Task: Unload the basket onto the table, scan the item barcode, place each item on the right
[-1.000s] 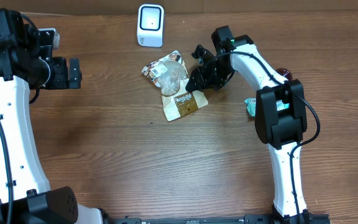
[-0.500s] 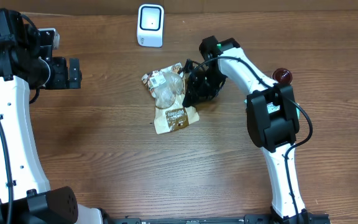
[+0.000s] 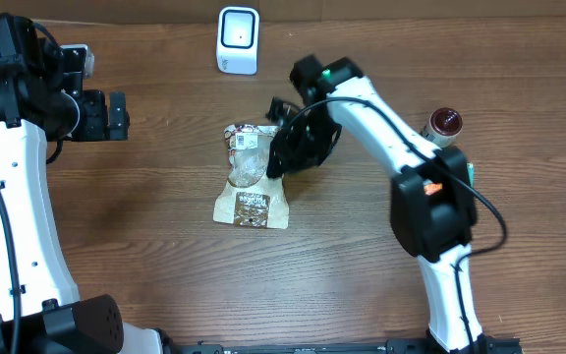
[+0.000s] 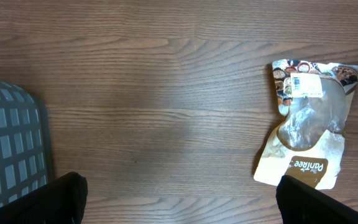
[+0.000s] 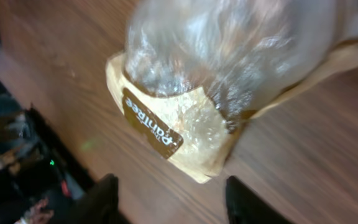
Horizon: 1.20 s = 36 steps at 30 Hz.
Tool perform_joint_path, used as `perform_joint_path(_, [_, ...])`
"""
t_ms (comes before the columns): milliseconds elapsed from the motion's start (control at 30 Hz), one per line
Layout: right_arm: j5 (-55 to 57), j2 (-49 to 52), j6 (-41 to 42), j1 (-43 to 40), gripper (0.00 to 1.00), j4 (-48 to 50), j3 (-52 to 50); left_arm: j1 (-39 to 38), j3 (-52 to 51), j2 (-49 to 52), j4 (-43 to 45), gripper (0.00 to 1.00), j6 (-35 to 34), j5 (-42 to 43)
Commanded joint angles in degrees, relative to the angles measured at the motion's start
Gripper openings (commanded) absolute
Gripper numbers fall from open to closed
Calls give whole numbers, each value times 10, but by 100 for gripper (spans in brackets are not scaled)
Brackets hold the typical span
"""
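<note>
Snack pouch (image 3: 249, 177) lies flat on the wooden surface (image 3: 165, 246) near its middle, face up. Its brown printed band points toward the near edge, and its clear window and a small white label (image 3: 247, 141) point toward the white scanner unit (image 3: 238, 39), which stands upright at the far edge. Pouch and scanner are apart, with bare wood between them.

The right end effector (image 3: 288, 147) hovers just beside the pouch's upper right edge; the overhead view does not show whether it touches the plastic. Seen from the right wrist, its two dark fingers (image 5: 101, 199) are spread and released, with only wood grain between them. The crinkled pouch (image 5: 197, 93) sits just beyond the fingertips, and that view is blurred.

The left end effector (image 3: 116, 116) hangs well off to the left side, also released, with its jaws wide and nothing in them. From the left wrist the pouch (image 4: 309, 134) appears at the right of the frame, label (image 4: 303, 84) uppermost, while a grey gridded basket (image 4: 8, 149) shows at the left edge.

A small red-topped container (image 3: 445, 122) stands on the right side of the surface, beside the right arm (image 3: 381, 118).
</note>
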Motion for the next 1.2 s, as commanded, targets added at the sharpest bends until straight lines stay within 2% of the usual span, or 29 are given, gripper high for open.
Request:
perform_joint_path(0, [59, -43, 78, -30, 59, 17, 2, -4, 0, 3, 0, 100, 12, 0])
perform_joint_path(267, [58, -32, 212, -50, 58, 61, -43, -4, 0, 3, 0, 100, 12, 0])
perform_joint_path(500, [-3, -32, 231, -27, 58, 191, -151, -4, 0, 3, 0, 100, 12, 0])
perform_joint_path(700, [-26, -32, 289, -21, 58, 290, -212, -4, 0, 3, 2, 100, 11, 7])
perform_joint_path(933, [-43, -32, 351, -21, 52, 403, -280, -4, 0, 3, 23, 100, -85, 146])
perform_joint_path(1100, [-43, -32, 353, -21, 50, 428, -292, -29, -14, 15, 22, 100, -80, 251])
perform_joint_path(1133, [-44, -32, 357, -21, 47, 431, -292, -38, -24, 19, 22, 95, -80, 248])
perform_joint_path(1167, [-45, -32, 359, -21, 47, 433, -292, -47, -35, 22, 23, 80, -80, 248])
